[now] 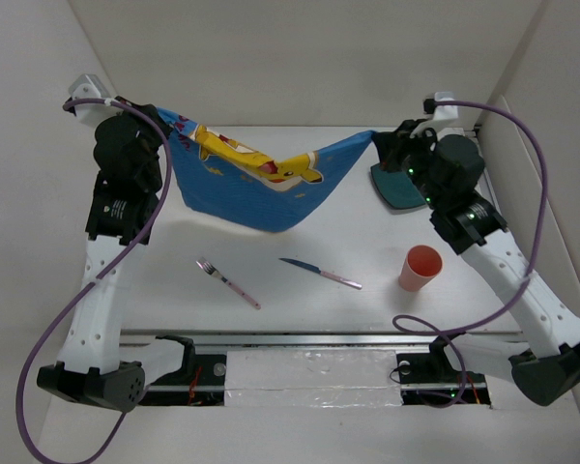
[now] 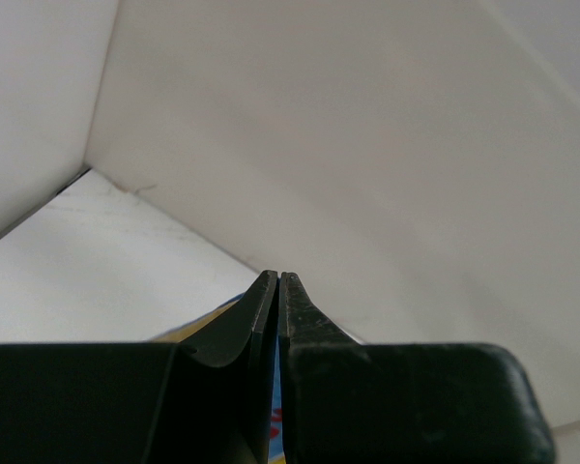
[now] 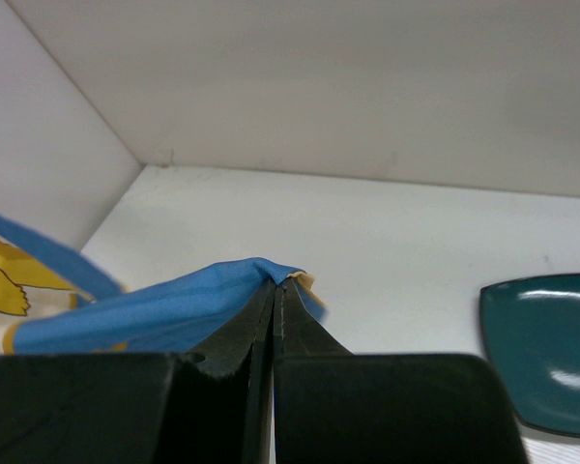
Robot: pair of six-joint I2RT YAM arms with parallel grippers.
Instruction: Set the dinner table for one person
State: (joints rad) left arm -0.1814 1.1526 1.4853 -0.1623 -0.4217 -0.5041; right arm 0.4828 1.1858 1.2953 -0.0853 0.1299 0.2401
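A blue placemat (image 1: 261, 184) with a yellow cartoon figure hangs stretched in the air above the white dinner table (image 1: 300, 319), sagging in the middle. My left gripper (image 1: 166, 121) is shut on its left corner; a sliver of cloth (image 2: 275, 416) shows between the jaws. My right gripper (image 1: 377, 140) is shut on its right corner (image 3: 261, 271). On the table lie a fork (image 1: 226, 281) with a pink handle, a knife (image 1: 319, 273) with a pink handle, a pink cup (image 1: 420, 268) and a dark teal plate (image 1: 398, 188), which also shows in the right wrist view (image 3: 546, 348).
White walls close the table at the back and both sides. The plate lies under the right arm at the back right. The cup stands near the right arm's forearm. A metal rail (image 1: 319, 338) runs along the near edge.
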